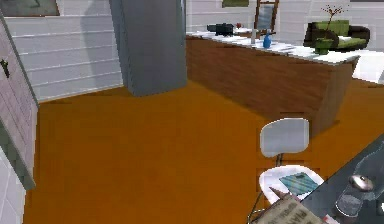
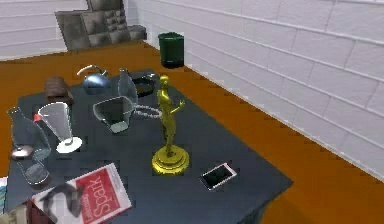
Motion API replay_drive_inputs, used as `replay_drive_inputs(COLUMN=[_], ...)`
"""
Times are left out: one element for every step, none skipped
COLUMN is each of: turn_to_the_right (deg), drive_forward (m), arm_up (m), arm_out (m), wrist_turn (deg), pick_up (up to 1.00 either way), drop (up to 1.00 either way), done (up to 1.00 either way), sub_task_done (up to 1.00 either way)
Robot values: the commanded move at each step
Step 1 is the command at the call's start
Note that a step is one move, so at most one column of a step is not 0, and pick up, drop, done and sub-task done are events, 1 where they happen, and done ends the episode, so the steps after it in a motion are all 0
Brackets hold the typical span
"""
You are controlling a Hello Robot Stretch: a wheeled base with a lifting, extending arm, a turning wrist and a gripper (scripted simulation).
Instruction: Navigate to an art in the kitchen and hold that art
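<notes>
A golden statue of a figure (image 2: 170, 125) stands upright on a round base in the middle of a dark tabletop (image 2: 215, 130) in the arm side view. In the forward view a corner of this dark table (image 1: 345, 185) shows at the bottom right.
Around the statue lie clear glasses (image 2: 60, 125), a wire bowl (image 2: 115, 112), a phone (image 2: 219, 176), a red-and-white paper (image 2: 90, 193) and a round kettle (image 2: 95, 80). A green bin (image 2: 171, 48) stands by the white wall. Ahead are a white chair (image 1: 284, 140), a wooden counter (image 1: 265, 70), a grey cabinet (image 1: 150, 45) and open orange floor (image 1: 140, 150).
</notes>
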Motion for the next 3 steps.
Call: replay_drive_inputs(turn_to_the_right=[0.0,0.0,0.0], drive_forward=[0.0,0.0,0.0], arm_up=[0.34,0.0,0.0], arm_out=[0.0,0.26,0.0], wrist_turn=[0.0,0.0,45.0], pick_up=[0.0,0.0,0.0], drop=[0.0,0.0,0.0], done=[0.0,0.0,0.0], sub_task_done=[0.0,0.0,0.0])
